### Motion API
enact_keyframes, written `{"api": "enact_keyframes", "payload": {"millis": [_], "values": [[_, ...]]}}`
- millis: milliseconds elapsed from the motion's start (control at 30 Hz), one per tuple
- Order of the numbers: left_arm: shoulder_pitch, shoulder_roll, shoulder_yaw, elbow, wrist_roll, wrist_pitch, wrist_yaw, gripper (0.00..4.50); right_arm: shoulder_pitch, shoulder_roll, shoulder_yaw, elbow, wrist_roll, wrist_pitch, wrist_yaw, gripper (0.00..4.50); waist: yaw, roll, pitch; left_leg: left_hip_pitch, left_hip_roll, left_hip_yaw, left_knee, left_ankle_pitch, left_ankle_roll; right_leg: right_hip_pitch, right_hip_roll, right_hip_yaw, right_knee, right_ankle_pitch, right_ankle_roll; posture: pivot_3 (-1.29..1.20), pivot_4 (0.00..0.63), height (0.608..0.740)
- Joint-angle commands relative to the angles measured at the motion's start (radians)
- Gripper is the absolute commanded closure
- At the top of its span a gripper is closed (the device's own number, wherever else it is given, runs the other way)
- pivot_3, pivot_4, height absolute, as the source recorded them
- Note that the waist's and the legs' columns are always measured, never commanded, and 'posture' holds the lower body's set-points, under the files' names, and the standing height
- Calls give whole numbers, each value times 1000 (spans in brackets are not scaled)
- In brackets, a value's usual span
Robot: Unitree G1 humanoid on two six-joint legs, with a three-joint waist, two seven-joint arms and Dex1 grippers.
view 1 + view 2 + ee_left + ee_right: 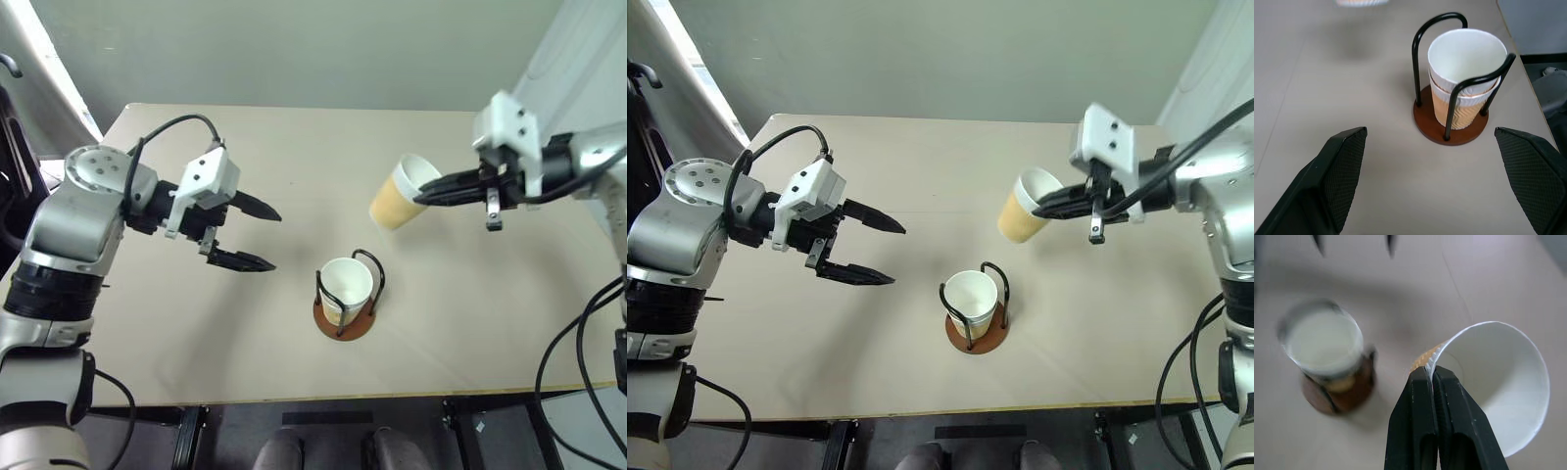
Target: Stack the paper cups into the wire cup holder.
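The wire cup holder (345, 318) stands near the table's front middle on its reddish-brown disc, black wire loops rising round two nested paper cups (1464, 73). A third paper cup (402, 192) hangs tilted in the air, up and to the right of the holder. My right gripper (423, 196) is shut on its rim, one finger inside and one outside, as the right wrist view shows at the rim (1430, 369). To the left of the holder my left gripper (263, 235) is open and empty, pointing at the holder.
The beige table (196, 333) carries nothing else. Its front edge runs just below the holder. Black cables (176, 122) hang along my right arm (588, 323) and loop over the left wrist.
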Motion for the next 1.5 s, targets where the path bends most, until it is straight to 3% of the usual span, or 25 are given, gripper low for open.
{"api": "enact_keyframes", "payload": {"millis": [33, 167, 367, 700, 1500], "values": [[-27, 0, 7, -5, -1, -1, -17, 0, -41, 11, -61, -63, 118, 122, -38, 4461, 0, 0, 0, 0, 0, 0, 0, 0, 0, 0, 0, 0, 0, 0, 0, 0, 150, 740], [-34, -3, 4, 2, 1, -1, -23, 0, -70, 34, -96, -104, 240, 232, -83, 4461, 0, 0, 0, 0, 0, 0, 0, 0, 0, -1, 0, 0, 1, 0, 0, 0, 150, 740], [-40, -11, -5, 5, 3, -3, -24, 0, -26, 21, -84, -156, 311, 253, -125, 4461, 0, 0, 0, 0, 0, -1, 0, 0, 0, -1, 0, 0, 1, -1, 0, 0, 150, 740], [-46, -20, -12, 15, 7, -12, -26, 0, 56, -23, -27, -215, 310, 185, -134, 4461, -1, 0, 0, 0, 0, -1, 0, 0, 0, -1, 0, 0, 1, 0, 0, 0, 150, 740], [-57, -32, -10, 31, 24, -30, -22, 0, 120, 1, 56, -217, 319, 129, -156, 4461, -1, 0, 0, 0, 0, -1, 1, 0, 0, -1, 0, 0, 2, 0, 0, 0, 150, 740]]}}
